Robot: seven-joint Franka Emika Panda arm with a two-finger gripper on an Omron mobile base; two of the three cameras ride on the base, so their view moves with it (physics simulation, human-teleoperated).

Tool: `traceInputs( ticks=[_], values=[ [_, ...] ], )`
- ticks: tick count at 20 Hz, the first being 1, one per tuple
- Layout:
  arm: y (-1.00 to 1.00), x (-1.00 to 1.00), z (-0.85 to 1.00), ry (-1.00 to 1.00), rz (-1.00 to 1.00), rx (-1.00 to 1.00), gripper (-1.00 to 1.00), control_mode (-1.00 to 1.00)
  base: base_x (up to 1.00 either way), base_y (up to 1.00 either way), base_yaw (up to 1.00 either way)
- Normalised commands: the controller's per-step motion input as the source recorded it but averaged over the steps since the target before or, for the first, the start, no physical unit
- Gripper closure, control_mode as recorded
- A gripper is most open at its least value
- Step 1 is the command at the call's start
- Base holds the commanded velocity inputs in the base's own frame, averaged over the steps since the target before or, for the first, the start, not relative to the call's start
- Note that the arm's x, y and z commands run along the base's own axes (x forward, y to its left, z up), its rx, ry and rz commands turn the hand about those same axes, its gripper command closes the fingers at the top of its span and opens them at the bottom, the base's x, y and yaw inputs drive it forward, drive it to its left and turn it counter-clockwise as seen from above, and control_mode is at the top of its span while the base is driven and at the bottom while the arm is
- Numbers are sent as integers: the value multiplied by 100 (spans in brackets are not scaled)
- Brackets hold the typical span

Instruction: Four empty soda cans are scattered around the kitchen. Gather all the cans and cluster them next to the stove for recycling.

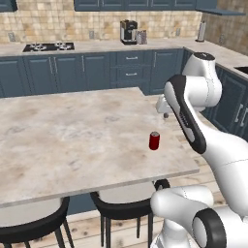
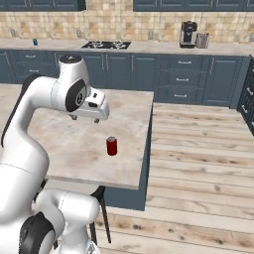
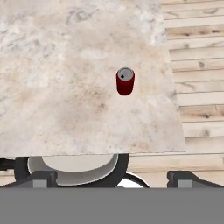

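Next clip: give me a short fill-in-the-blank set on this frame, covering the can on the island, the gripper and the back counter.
1. The can standing on the island counter is coloured ____.
2. That can stands ____, silvery top facing up.
3. The gripper hangs above the island with its jaws ____, holding nothing.
4. On the back counter, the coffee machine stands to the ____ of the stove in both base views.

Missing words: red; upright; open; right
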Motion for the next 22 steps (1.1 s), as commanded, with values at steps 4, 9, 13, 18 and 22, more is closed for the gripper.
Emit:
traceInputs(
  ticks=[4,9,13,18,22],
  values=[
    [0,0,0,0,0,0,-100,100,0,0,0],
    [0,0,0,0,0,0,-100,100,0,0,0],
    [0,0,0,0,0,0,-100,-100,0,0,0],
    [7,86,0,8,-5,0,-100,-100,0,0,0],
    [0,100,0,14,0,0,-100,-100,0,0,0]
  ],
)
